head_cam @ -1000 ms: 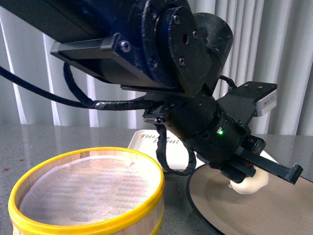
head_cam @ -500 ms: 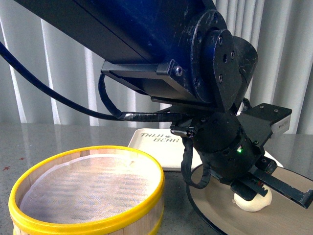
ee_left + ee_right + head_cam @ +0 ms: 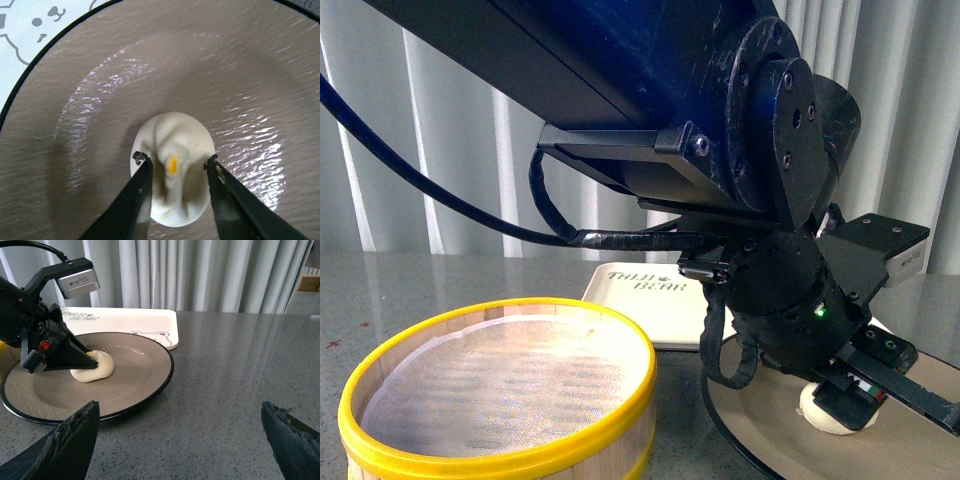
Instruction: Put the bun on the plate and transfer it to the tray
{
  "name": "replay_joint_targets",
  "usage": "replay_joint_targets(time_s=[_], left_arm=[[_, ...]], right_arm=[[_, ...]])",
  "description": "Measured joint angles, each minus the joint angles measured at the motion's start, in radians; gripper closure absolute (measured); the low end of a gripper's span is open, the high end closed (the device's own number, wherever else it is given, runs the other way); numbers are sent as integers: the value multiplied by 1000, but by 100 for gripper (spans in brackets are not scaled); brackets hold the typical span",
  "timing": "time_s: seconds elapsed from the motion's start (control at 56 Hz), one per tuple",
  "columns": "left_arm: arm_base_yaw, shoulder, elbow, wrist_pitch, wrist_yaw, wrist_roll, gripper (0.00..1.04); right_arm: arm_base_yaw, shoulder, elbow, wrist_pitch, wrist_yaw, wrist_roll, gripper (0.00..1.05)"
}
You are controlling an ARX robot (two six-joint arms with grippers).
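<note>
Pale pleated curtains (image 3: 200, 275) hang behind a grey speckled desk (image 3: 240, 370); on the desk a yellow-rimmed bamboo steamer basket (image 3: 500, 400) stands nearest the robot on its left side, with a woven mesh liner inside. Just to the right of the basket lies the plate (image 3: 140, 377), round and shallow, glossy brown inside with a black rim. Behind the plate lies the tray (image 3: 135, 320), cream-white, with grey "BEAR" lettering and a bear face; the plate's far rim runs along the tray's near edge, and whether the two touch cannot be told.

The bun (image 3: 175, 132) sits on the plate's brown inside, towards the middle; its underside rests on the plate and its pleated top faces up, with a small orange fleck on it. The left end effector (image 3: 176, 161) reaches down over the plate; its two dark fingers (image 3: 142, 180) press against opposite flanks of the bun, pinching it.

The right end effector (image 3: 178, 405) hangs above bare desk to the right of the plate, well apart from it; its fingers are spread wide with nothing between them.
</note>
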Motion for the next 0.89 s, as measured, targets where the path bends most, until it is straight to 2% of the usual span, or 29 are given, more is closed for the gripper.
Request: replay_joint_targets(time_s=[0.125, 0.286, 0.393, 0.571, 0.679, 0.768, 0.893], left_arm=[[-2, 0, 0, 3, 8, -17, 49], [2, -4, 0, 8, 17, -42, 18], [11, -13, 1, 16, 24, -54, 5], [52, -49, 27, 50, 56, -122, 7], [110, -91, 31, 96, 36, -207, 7], [167, -113, 30, 129, -40, -304, 7], [268, -134, 7, 121, -235, -455, 7]], right_arm=[[0, 0, 0, 0, 0, 0, 9], [0, 0, 0, 0, 0, 0, 9], [0, 0, 0, 0, 0, 0, 9], [0, 0, 0, 0, 0, 0, 9], [0, 0, 0, 0, 0, 0, 9], [0, 0, 0, 0, 0, 0, 9], [0, 0, 0, 0, 0, 0, 9]])
